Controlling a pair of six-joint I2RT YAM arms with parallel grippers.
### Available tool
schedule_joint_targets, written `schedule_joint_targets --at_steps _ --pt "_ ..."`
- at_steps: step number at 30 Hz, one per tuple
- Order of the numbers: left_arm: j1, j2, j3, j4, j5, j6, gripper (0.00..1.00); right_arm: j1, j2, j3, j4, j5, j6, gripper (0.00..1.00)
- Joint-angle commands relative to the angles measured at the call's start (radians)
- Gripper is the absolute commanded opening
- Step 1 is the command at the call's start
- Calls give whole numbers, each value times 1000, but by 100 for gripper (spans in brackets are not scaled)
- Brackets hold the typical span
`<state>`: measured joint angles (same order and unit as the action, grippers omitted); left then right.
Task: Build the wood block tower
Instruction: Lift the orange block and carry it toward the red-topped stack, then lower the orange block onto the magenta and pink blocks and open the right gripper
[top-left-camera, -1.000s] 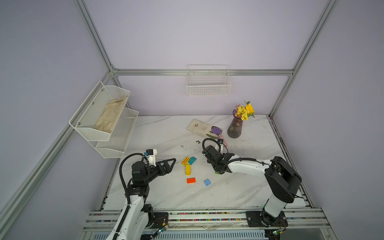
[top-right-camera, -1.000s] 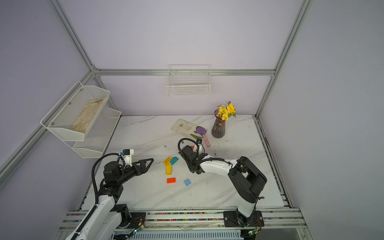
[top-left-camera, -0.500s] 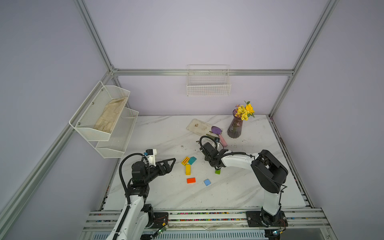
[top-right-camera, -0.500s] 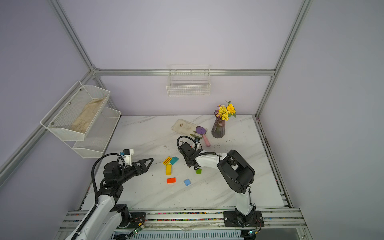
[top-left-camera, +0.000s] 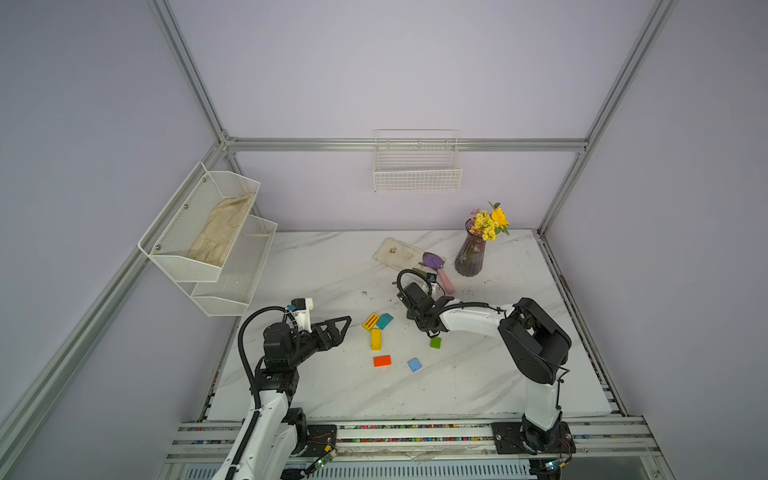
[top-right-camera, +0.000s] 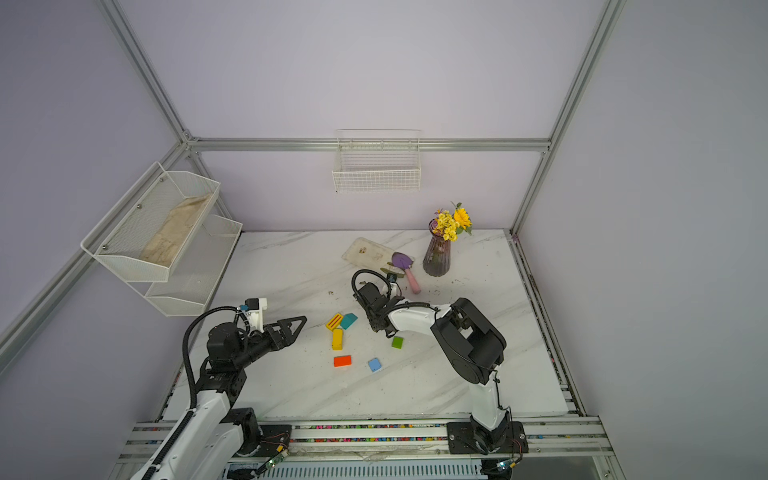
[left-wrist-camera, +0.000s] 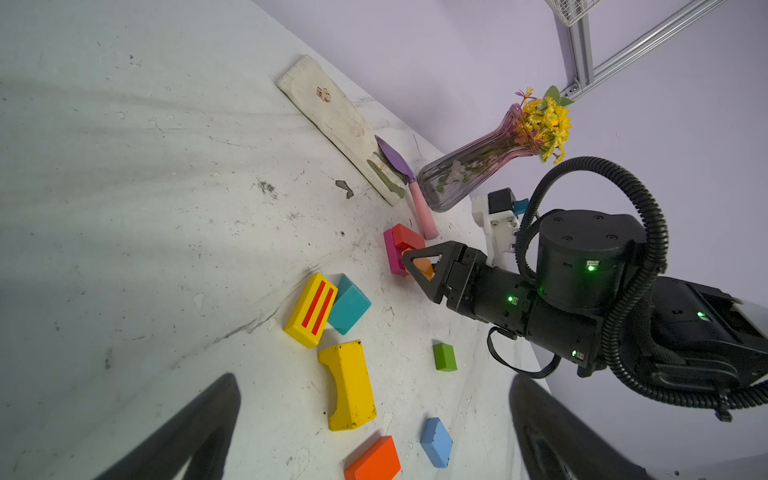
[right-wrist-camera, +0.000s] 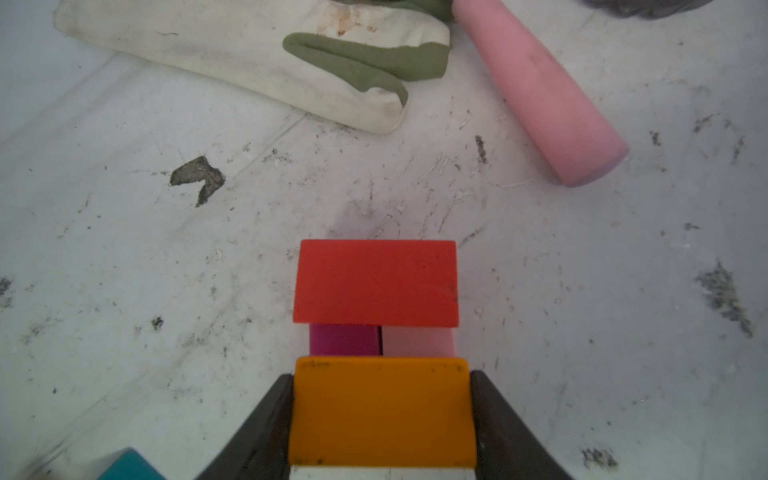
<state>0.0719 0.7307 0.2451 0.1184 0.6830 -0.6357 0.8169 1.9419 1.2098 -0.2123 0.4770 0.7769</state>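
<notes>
On your far left, your left gripper (top-left-camera: 343, 328) hangs spread wide and empty, well short of the teal block (top-left-camera: 384, 321) and the green block (top-left-camera: 435, 342). I'd judge it the farther arm for this.

Agreed. Move right and you find your right gripper (right-wrist-camera: 381, 374) clamped on the orange block (right-wrist-camera: 382, 415) (jaws parted just the block's width).

And your tower (left-wrist-camera: 401, 245)?

It stands just beyond those fingertips: the red block (right-wrist-camera: 376, 282) lies flat across the magenta block (right-wrist-camera: 345, 340) and the pink block (right-wrist-camera: 417, 341). Orange's long axis runs parallel to red's, so you likely need only set it down beside red, with no twist. Whether orange touches the stack, I cannot tell.
</notes>
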Motion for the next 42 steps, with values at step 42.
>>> schedule_joint_targets --at_steps 42 --pt "8 -15 -3 26 -2 4 100 -3 49 58 -56 61 -53 68"
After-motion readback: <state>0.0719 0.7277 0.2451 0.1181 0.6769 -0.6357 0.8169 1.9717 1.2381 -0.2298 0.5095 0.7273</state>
